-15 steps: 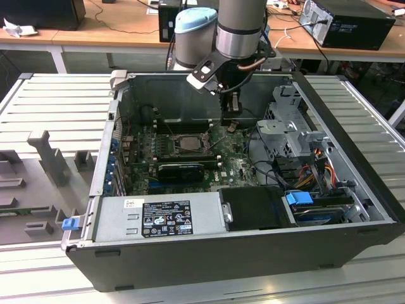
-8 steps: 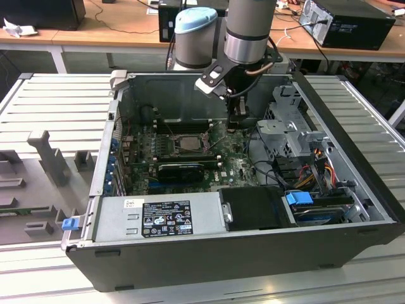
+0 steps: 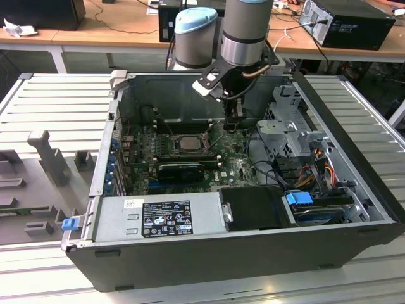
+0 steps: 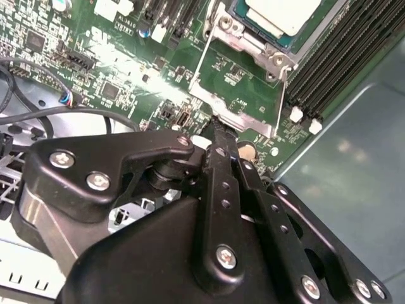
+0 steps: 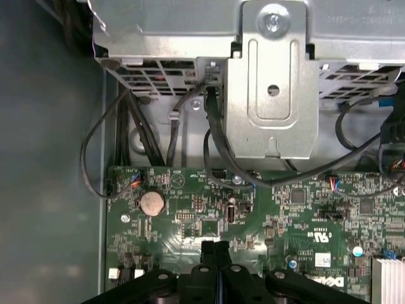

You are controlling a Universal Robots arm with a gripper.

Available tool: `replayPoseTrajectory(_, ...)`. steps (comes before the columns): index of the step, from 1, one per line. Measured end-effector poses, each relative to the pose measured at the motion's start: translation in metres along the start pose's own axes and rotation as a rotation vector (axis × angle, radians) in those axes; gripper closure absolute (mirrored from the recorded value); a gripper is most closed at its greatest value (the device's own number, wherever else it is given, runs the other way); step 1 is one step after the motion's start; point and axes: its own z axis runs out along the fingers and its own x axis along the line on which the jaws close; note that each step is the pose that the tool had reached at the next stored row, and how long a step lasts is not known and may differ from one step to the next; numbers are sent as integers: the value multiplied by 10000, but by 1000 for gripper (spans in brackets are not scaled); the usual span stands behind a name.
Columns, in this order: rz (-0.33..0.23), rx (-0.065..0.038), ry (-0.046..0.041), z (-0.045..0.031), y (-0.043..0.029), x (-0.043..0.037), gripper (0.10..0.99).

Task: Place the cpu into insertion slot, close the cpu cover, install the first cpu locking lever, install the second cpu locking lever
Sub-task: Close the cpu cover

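Note:
The cpu (image 4: 285, 12), a pale square chip, lies in the insertion slot (image 4: 248, 37) on the green motherboard; in the exterior view the cpu (image 3: 188, 143) shows near the board's middle. The cpu cover (image 4: 235, 107), a thin silver frame, is swung open off the slot, with green board showing through its window. Thin wire levers (image 4: 205, 54) run along its sides. My gripper (image 4: 218, 126) is shut with nothing between its fingers, and its tip is right at the cover's free edge. In the exterior view my gripper (image 3: 235, 123) hangs just to the right of the slot.
Long black RAM slots (image 4: 342, 57) flank the slot. A metal drive cage (image 5: 272, 76) with black cables (image 5: 218, 145) stands to the right of the gripper in the exterior view. A coin cell (image 5: 152, 201) sits on the board. The power supply (image 3: 158, 218) and case walls (image 3: 342, 126) hem the board in.

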Motion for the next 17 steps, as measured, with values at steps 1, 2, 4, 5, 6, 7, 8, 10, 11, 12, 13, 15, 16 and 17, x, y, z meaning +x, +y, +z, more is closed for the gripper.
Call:
replayPoseTrajectory(1, 0, 0, 0, 0, -5, 0, 980)
replayPoseTrajectory(2, 0, 1, 0, 0, -11, 0, 980)
replayPoseTrajectory(4, 0, 1, 1, -1, -29, 1, 980)
replayPoseTrajectory(5, 0, 0, 0, -1, -45, 1, 980)
replayPoseTrajectory(6, 0, 0, 0, -2, -60, 1, 980)
replayPoseTrajectory(7, 0, 0, 1, -2, -64, 1, 980)
replayPoseTrajectory(8, -1, 0, 0, -2, -67, 1, 980)
replayPoseTrajectory(10, 0, 0, 1, -2, -79, 1, 980)
replayPoseTrajectory(11, -1, 0, 0, -3, -84, 1, 980)
replayPoseTrajectory(12, -1, 0, 1, -3, -92, 1, 980)
replayPoseTrajectory(13, 0, 0, 0, -3, -97, 1, 980)
replayPoseTrajectory(15, 0, 0, 0, -4, -111, 2, 980)
replayPoseTrajectory(16, 0, 0, 0, -4, -116, 2, 980)
replayPoseTrajectory(17, 0, 0, 0, -4, -124, 2, 980)
